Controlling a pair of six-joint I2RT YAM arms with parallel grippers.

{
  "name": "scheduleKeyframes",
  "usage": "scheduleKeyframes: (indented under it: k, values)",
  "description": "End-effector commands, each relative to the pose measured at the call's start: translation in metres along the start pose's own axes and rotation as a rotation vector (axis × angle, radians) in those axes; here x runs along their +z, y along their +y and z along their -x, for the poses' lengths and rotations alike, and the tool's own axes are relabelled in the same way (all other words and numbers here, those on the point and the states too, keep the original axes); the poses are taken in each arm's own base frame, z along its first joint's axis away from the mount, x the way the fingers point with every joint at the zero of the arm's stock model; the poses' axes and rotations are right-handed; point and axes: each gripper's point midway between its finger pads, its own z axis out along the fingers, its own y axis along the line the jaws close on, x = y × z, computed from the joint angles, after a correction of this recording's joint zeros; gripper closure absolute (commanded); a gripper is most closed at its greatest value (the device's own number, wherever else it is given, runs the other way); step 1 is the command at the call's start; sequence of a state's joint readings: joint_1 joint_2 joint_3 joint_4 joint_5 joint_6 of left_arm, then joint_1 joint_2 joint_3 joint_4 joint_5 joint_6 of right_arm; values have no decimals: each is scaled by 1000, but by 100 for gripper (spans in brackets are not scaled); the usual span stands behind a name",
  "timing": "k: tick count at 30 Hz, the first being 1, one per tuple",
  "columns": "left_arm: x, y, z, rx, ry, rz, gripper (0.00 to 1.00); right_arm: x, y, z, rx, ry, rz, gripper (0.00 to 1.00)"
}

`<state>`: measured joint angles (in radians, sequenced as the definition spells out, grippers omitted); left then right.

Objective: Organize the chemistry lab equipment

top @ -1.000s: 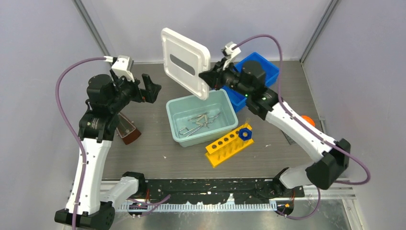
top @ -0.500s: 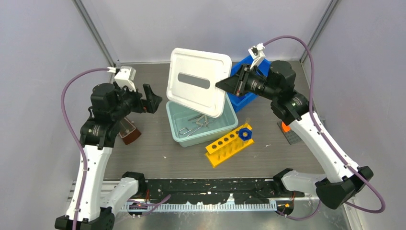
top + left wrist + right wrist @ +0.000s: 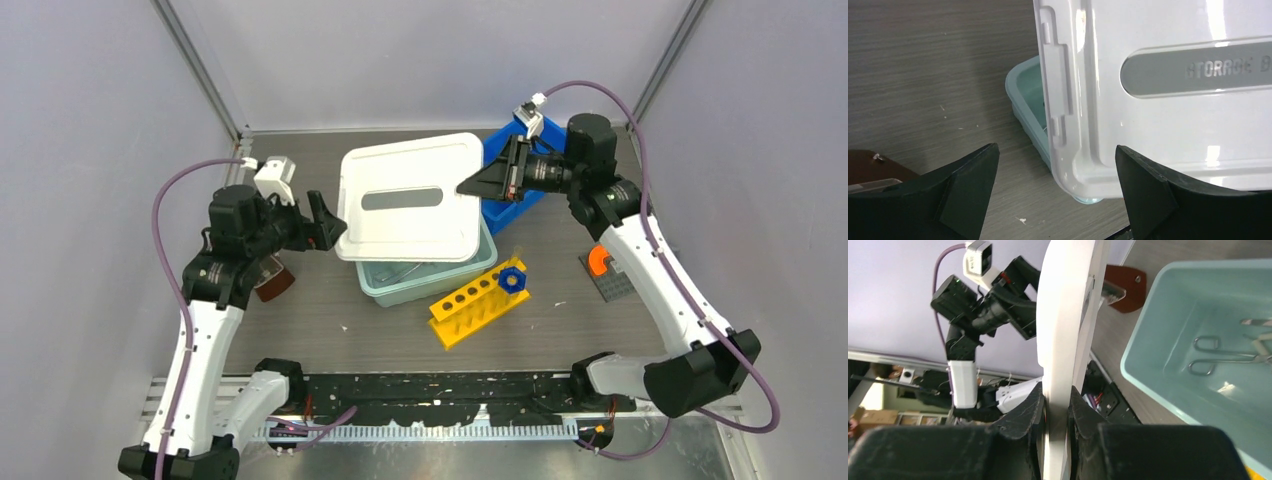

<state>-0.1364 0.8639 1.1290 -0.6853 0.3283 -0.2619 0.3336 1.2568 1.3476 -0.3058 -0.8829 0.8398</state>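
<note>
Overhead, a white lid [image 3: 410, 197] is held nearly flat above the pale teal tub [image 3: 440, 282] at mid-table. Its right edge is pinched between the closed-down fingers of the right gripper [image 3: 1055, 405], whose arm is reached in from the far right with the wrist laid level. The left gripper [image 3: 328, 225] is posed at the lid's left edge, jaws spread wide and gripping nothing. In the left wrist view the lid's near-left corner is framed between the two fingers, with no contact apparent. The left arm is raised from its base and bent at the elbow toward the tub.

Inside the tub, the silvery metal tools [image 3: 1228, 352], loop-handled tongs among them, are seen lying flat on the floor. They are judged light, stiff and slick, best taken across a shank or a loop. The lid is judged light and rigid, though liable to pivot from a one-edge hold. A yellow rack [image 3: 478, 305] is set just near of the tub.
</note>
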Motion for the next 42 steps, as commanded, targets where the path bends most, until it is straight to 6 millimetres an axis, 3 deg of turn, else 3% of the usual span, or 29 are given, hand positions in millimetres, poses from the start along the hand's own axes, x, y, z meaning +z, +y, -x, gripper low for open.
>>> scheduleKeyframes:
  k: [1, 17, 22, 29, 34, 42]
  values:
    - [5, 0, -13, -27, 24, -13, 12, -2, 18, -10, 20, 106, 120, 99]
    - [44, 11, -69, -121, 166, -59, 28, 27, -86, -14, 240, 261, -11, 99]
    - [55, 14, -80, -142, 203, -69, 33, 26, -105, -17, 258, 305, -53, 96]
    - [69, 17, -95, -185, 277, -77, 39, 26, -127, -18, 279, 336, -120, 83]
    - [73, 13, -95, -198, 281, -101, 39, 26, -136, -16, 283, 330, -160, 67]
    - [74, 2, -94, -238, 273, -167, 41, 22, -161, 3, 277, 253, -305, 45]
